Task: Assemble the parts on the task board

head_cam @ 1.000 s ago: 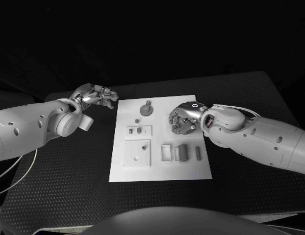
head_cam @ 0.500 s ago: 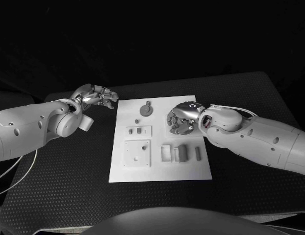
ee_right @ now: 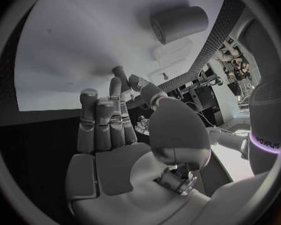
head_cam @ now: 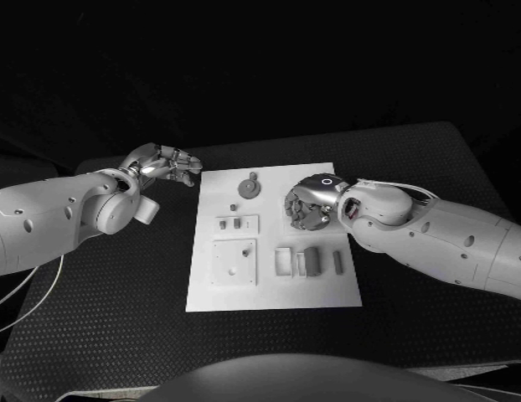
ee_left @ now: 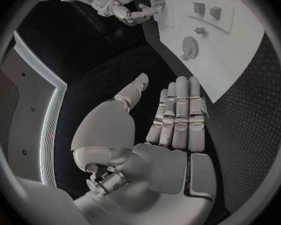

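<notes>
Since a second ago, right hand (head_cam: 310,203) has crept slightly left over the flat white rectangular task board (head_cam: 273,289); left hand and parts unmoved.

Head view: right hand hovers curled over board's far right; whether it pinches anything, cannot tell. Left hand (head_cam: 162,164) off the board's far left corner, fingers loosely curled, nothing visible in it. Small grey round gear-like part (head_cam: 250,188) lies far centre; grey block parts (head_cam: 312,260) near right.

Left wrist view: left hand fingers (ee_left: 180,112) straight, pressed side by side, thumb apart, holding nothing.

Right wrist view: fingers (ee_right: 103,122) together, small dark cylinder part between thumb and index fingertips; short grey cylinder part (ee_right: 178,23) on the board beyond.

Parts probably light, rigid, smooth, so slippery; pinch across the cylinder's sides.
</notes>
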Robot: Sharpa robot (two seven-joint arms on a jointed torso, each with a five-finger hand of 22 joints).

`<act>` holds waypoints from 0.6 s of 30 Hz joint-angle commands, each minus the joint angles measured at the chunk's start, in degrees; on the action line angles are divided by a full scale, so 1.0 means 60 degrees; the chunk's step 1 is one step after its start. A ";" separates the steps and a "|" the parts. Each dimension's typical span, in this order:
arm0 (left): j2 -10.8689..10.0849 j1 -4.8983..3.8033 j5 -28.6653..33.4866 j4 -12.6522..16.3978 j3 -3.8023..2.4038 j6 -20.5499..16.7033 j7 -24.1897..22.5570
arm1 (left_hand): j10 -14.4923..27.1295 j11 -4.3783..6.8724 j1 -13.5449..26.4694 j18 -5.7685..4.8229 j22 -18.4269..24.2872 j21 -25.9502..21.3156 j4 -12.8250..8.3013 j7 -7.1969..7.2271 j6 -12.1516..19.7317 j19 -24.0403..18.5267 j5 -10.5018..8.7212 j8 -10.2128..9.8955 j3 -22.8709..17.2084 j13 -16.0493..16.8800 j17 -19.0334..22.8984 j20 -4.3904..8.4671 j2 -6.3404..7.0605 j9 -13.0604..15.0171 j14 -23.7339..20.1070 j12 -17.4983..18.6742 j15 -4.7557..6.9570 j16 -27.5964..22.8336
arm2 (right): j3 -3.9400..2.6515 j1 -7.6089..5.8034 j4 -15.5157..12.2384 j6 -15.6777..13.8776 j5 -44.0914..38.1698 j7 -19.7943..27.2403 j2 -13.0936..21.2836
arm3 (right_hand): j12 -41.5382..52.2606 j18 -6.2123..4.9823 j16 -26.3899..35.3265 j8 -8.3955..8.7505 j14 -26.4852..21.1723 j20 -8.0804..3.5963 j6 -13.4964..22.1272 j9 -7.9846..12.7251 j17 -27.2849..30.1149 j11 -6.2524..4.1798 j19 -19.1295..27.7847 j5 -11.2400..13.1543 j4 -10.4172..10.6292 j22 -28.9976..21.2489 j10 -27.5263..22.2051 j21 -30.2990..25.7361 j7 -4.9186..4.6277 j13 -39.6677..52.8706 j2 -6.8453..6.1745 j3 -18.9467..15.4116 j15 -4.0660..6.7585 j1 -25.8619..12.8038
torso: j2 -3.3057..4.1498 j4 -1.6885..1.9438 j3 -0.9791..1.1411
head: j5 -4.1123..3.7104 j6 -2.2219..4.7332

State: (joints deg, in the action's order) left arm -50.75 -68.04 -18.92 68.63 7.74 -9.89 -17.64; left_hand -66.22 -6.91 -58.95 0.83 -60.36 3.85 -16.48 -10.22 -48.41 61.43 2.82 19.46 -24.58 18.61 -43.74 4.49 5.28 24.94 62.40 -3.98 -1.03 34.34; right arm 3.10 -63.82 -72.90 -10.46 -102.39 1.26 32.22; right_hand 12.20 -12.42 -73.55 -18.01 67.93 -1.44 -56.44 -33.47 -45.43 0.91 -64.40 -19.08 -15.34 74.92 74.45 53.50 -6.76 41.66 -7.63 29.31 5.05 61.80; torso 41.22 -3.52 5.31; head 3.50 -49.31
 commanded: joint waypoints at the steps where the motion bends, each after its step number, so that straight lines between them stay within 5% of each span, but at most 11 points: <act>1: 0.0023 -0.0011 0.0057 0.0003 -0.0008 0.0137 -0.0049 | 0.0090 -0.0006 0.0088 -0.0040 0.0016 0.0017 -0.0004 -0.0026 0.0065 -0.0063 0.0019 0.0014 0.0067 -0.0012 -0.0012 0.0010 -0.0043 -0.0012 -0.0070 -0.0001 -0.0009 -0.0049 | 0.0005 0.0004 0.0003 -0.0143 -0.0148 0.0004 -0.0016 | 0.0024 -0.0430 0.0043 0.0010 0.0022 -0.0034 -0.0076 -0.0011 0.0009 -0.0028 -0.0016 -0.0016 -0.0089 0.0167 0.0024 0.0049 0.0015 0.0025 0.0023 -0.0006 0.0067 -0.0009 | -0.0002 0.0000 0.0005 | -0.0008 -0.0004; 18: 0.0023 -0.0011 0.0057 -0.0018 -0.0007 0.0151 -0.0035 | 0.0092 -0.0007 0.0105 -0.0040 0.0025 0.0020 -0.0002 -0.0029 0.0076 -0.0065 0.0020 0.0017 0.0081 -0.0020 -0.0018 0.0007 -0.0034 -0.0013 -0.0069 -0.0003 -0.0011 -0.0054 | 0.0022 0.0005 0.0039 -0.0199 -0.0149 -0.0033 -0.0030 | 0.0060 -0.0430 0.0028 0.0003 0.0034 -0.0017 -0.0154 -0.0080 -0.0016 -0.0057 -0.0028 -0.0014 -0.0185 0.0171 0.0065 0.0067 0.0043 0.0214 0.0234 -0.0106 0.0090 -0.0325 | -0.0002 0.0002 -0.0002 | -0.0012 -0.0013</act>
State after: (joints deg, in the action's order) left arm -50.72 -68.04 -18.91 68.49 7.74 -9.76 -17.57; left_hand -66.22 -6.90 -58.73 0.83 -60.30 3.85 -16.49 -10.42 -48.20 61.43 2.82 19.47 -24.56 18.56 -43.78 4.49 5.05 24.94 62.40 -3.98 -1.04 34.34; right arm 3.22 -63.81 -72.71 -11.26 -102.67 1.09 32.13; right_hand 12.20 -12.42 -73.55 -18.01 68.16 -1.42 -57.08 -33.92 -45.44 0.71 -64.39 -19.08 -16.28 74.92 74.65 53.71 -6.48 42.90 -6.09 28.89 5.23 60.26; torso 41.22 -3.52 5.30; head 3.41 -49.36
